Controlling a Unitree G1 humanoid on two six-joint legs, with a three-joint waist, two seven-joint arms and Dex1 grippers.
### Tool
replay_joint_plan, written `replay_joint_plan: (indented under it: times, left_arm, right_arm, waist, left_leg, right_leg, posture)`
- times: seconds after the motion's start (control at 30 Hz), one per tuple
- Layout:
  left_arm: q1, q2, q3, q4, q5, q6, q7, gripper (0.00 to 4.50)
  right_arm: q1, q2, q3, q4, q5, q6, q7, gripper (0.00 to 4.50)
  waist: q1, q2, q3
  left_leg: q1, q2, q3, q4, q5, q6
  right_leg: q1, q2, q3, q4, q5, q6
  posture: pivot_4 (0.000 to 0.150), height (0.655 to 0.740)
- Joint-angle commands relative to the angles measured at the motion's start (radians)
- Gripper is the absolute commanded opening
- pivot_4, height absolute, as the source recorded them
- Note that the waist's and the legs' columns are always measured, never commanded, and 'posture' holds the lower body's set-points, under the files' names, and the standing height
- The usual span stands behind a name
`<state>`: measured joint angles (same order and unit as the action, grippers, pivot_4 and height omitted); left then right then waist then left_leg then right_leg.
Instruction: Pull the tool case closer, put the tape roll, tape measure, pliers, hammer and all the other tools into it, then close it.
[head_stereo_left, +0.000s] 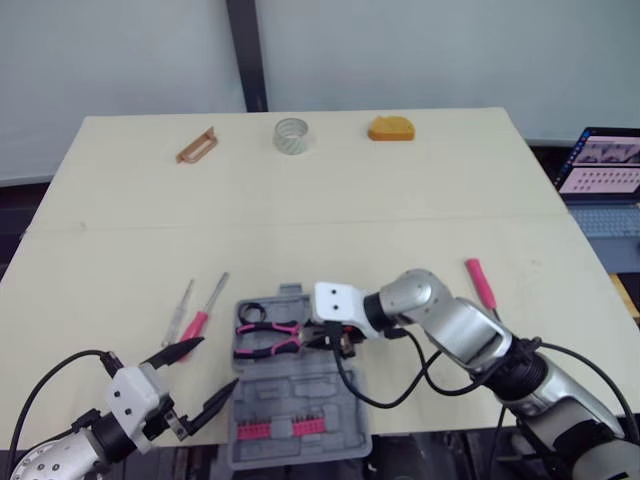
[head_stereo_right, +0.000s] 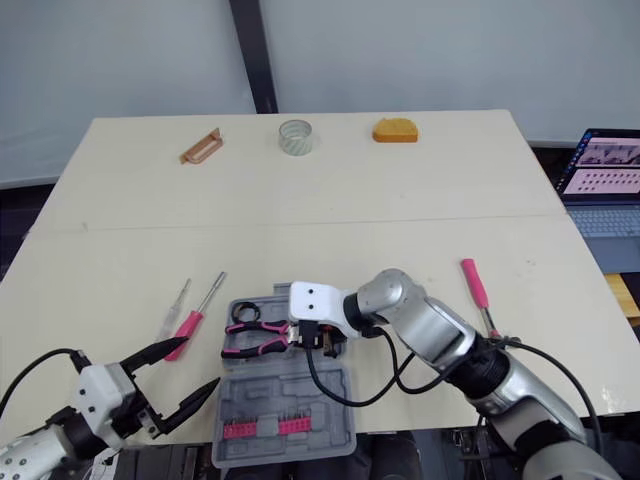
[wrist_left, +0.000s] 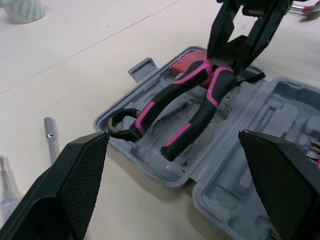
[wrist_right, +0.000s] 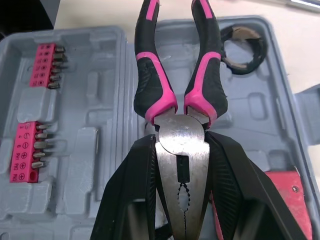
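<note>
Pliers (wrist_right: 180, 135) in right tool (head_stereo_right: 325, 342), inside case (wrist_right: 85, 150)

The open grey plastic tool case (head_stereo_left: 290, 400) sits at lower centre on the pale wooden table (head_stereo_left: 400, 190), with the pink-and-black pliers (head_stereo_left: 265, 338) in its upper half and the pink bit strips (head_stereo_left: 270, 429) in its lower half. Just left lie a pink-handled screwdriver (head_stereo_left: 203, 314) and a clear-handled screwdriver (head_stereo_left: 179, 313); well right lies a pink-handled tool (head_stereo_left: 479, 282). Across the top, left to right: brown flat tool (head_stereo_left: 196, 146), clear tape roll (head_stereo_left: 291, 134), orange bread-shaped item (head_stereo_left: 390, 129).
</note>
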<state>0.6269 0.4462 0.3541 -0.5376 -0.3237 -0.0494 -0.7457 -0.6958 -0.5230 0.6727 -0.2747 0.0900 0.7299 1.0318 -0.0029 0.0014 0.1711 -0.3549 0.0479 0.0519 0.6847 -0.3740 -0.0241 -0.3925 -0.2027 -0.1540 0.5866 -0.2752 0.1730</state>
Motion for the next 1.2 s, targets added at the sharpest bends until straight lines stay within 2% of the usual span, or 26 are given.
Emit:
replay_joint_plan:
  times: [0.03, 0.3, 1.2]
  left_arm:
    - [0.034, -0.024, 0.012, -0.03, -0.017, -0.023, 0.025, 4.5]
    - [0.09, -0.062, -0.004, -0.036, -0.014, -0.034, 0.042, 4.5]
    - [0.057, -0.021, 0.007, -0.034, -0.027, -0.01, 0.058, 4.5]
  right_arm:
    - [-0.025, 0.021, 0.017, -0.032, -0.023, 0.018, -0.005, 0.96]
    - [-0.045, 0.037, 0.045, -0.019, -0.063, 0.028, 0.008, 0.96]
    - [-0.022, 0.07, 0.077, 0.067, -0.124, -0.032, 0.022, 0.96]
  waist:
    - [-0.001, 0.0, 0.0]
    - [0.0, 0.0, 0.0]
    - [-0.002, 0.0, 0.0]
  left_leg:
    - [0.0, 0.0, 0.0, 0.0, 0.0, 0.0]
    - [0.0, 0.0, 0.0, -0.001, 0.0, 0.0]
    - [0.0, 0.0, 0.0, -0.001, 0.0, 0.0]
  right_leg:
    - [0.0, 0.0, 0.0, 0.0, 0.0, 0.0]
    - [-0.001, 0.0, 0.0, 0.0, 0.0, 0.0]
    - [-0.001, 0.0, 0.0, 0.0, 0.0, 0.0]
  posture:
    - [0.15, 0.74]
    - [0.15, 0.74]
    - [0.15, 0.74]
